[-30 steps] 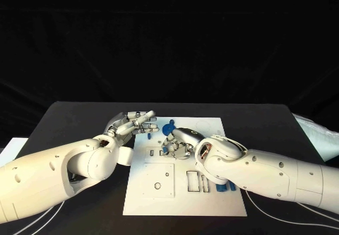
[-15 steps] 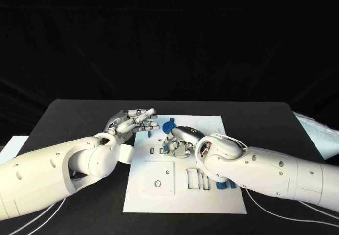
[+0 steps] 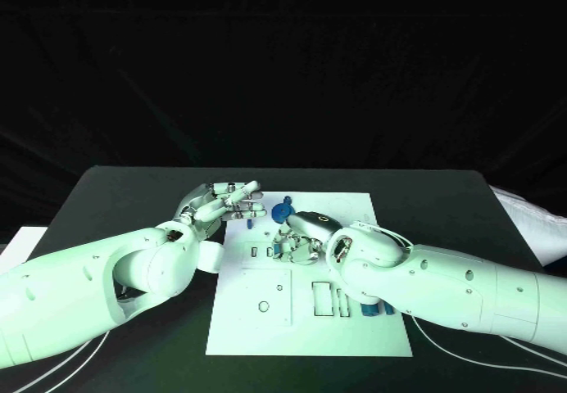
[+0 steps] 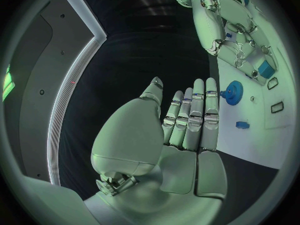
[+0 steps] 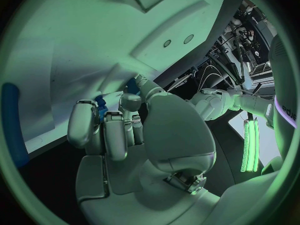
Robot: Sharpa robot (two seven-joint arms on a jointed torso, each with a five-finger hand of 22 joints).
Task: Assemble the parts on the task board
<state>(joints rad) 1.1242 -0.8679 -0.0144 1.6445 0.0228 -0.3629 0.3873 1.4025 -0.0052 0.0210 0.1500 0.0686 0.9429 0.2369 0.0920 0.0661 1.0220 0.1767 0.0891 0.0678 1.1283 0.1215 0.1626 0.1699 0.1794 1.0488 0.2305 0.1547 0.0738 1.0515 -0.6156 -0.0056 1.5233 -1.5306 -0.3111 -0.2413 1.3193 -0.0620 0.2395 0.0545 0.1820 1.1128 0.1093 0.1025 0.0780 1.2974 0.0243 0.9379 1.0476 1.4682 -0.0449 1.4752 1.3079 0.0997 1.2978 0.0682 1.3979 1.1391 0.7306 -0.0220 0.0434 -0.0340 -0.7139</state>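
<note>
Hands over the white board [image 3: 310, 327], centre of the head frame.

Left hand [image 3: 224, 206], silver and jointed, sits at the board's upper left edge with fingers straight, close together and empty. Right hand [image 3: 298, 239] curls down onto the board's middle, fingers bent around a small blue part [image 5: 100, 106]. Blue toothed gear [image 3: 281, 214] lies flat between the two hands. Another blue piece [image 3: 374, 309] lies at the board's right edge, beside rectangular slots.

no readable text, labels, brands or numbers on any surface in view, except a few partly seen letters on the robot's body in the right wrist view
</note>
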